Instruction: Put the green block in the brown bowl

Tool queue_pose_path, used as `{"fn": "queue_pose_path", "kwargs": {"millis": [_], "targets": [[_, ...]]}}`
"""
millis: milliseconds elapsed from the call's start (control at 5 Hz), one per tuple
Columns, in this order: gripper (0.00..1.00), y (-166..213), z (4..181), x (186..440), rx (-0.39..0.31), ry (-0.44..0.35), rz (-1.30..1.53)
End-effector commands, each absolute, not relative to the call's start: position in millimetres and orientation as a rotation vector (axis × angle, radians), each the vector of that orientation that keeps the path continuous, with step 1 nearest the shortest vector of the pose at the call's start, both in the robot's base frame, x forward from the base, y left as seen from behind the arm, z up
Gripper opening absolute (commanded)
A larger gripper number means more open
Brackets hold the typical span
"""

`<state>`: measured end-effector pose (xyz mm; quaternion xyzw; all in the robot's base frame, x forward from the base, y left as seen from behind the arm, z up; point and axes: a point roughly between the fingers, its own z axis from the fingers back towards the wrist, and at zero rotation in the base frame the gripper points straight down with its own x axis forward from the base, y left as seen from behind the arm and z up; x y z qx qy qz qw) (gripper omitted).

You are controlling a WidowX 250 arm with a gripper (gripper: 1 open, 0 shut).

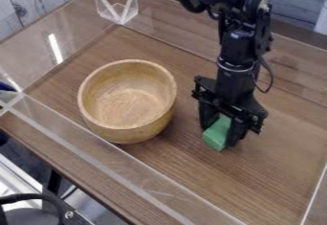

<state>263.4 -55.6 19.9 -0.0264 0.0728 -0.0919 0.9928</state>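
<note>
Camera: end effector (228,125) vertical, apparently clamping green block (221,134).

The bright green rectangular block (224,131) stands on the wooden worktop (192,186) to the right of the bowl, clamped between the black jaws that come straight down on it; only its lower part shows below them. The round light-brown wooden bowl (128,100) sits upright near it but apart, thick-walled, with a smooth rounded rim and visible grain inside. The bowl holds nothing.
</note>
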Motion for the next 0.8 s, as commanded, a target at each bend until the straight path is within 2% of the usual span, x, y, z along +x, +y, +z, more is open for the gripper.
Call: {"fn": "queue_pose_path", "kwargs": {"millis": [0, 400, 600], "targets": [[0.00, -55.8, 24.4, 266.1, -0.057, 0.132, -0.184], [0.00, -49.7, 51.6, 265.0, -0.081, 0.094, -0.190], [0.00, -39.9, 79.6, 264.9, -0.091, 0.047, -0.180]]}}
